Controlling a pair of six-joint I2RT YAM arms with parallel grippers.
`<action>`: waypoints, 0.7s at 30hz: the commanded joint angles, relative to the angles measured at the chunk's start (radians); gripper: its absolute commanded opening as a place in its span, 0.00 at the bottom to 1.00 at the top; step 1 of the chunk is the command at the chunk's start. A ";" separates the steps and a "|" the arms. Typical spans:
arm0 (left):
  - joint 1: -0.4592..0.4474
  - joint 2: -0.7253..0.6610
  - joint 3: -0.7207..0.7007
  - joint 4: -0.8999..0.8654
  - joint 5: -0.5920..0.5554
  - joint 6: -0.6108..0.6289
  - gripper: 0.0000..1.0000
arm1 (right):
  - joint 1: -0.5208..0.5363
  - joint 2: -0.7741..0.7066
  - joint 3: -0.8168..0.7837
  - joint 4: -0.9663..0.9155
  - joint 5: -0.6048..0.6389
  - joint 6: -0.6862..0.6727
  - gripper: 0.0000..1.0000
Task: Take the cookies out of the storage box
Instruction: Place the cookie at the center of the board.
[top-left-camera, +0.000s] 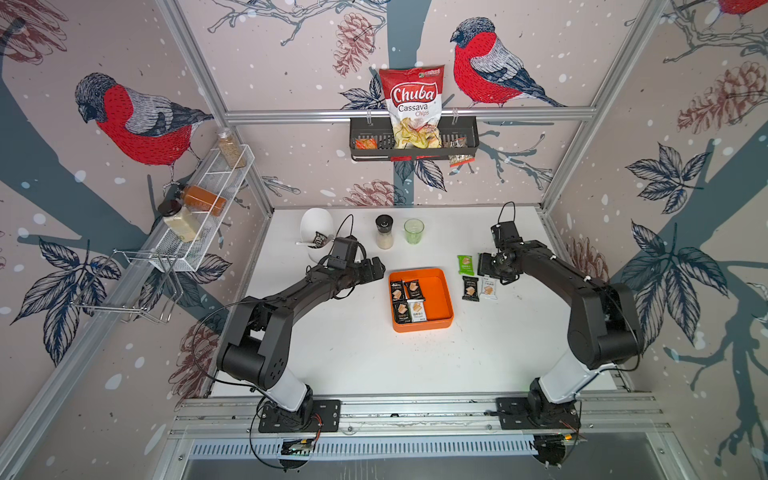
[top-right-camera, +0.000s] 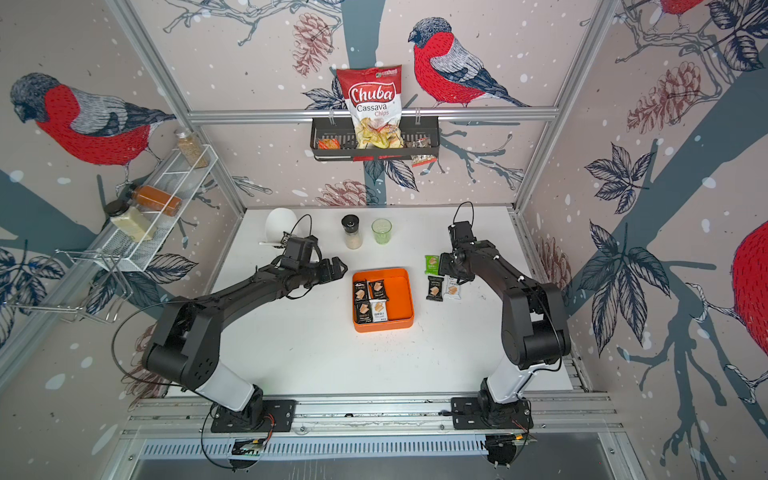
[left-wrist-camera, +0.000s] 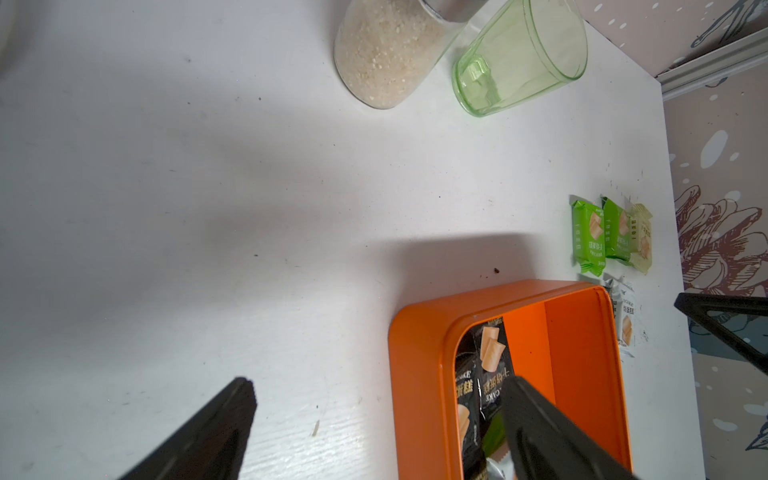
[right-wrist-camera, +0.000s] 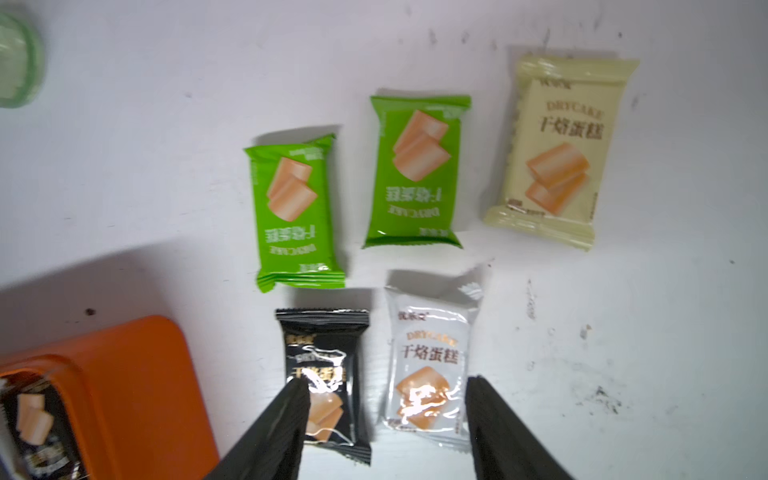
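Open and empty, the right hand (right-wrist-camera: 388, 384) is hovering over five cookie packets (right-wrist-camera: 415, 170) lying on the surface (top-left-camera: 374, 353) beside the orange box (top-left-camera: 424, 326), while four packets (top-left-camera: 414, 289) are sitting inside it, already packed, and the left hand (left-wrist-camera: 378, 381) is gaping empty at its rim.

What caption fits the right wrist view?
Open right gripper above five flat cookie packets on the white table, beside the shallow orange plastic box.
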 joint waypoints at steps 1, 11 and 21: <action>0.000 0.003 0.002 0.009 0.015 -0.003 0.96 | 0.057 -0.007 0.045 -0.028 0.009 0.048 0.65; 0.001 -0.006 0.006 -0.010 0.010 0.020 0.96 | 0.300 0.087 0.181 0.012 -0.023 0.115 0.64; 0.003 -0.041 -0.017 -0.016 -0.014 0.031 0.96 | 0.419 0.208 0.205 0.061 -0.100 0.142 0.60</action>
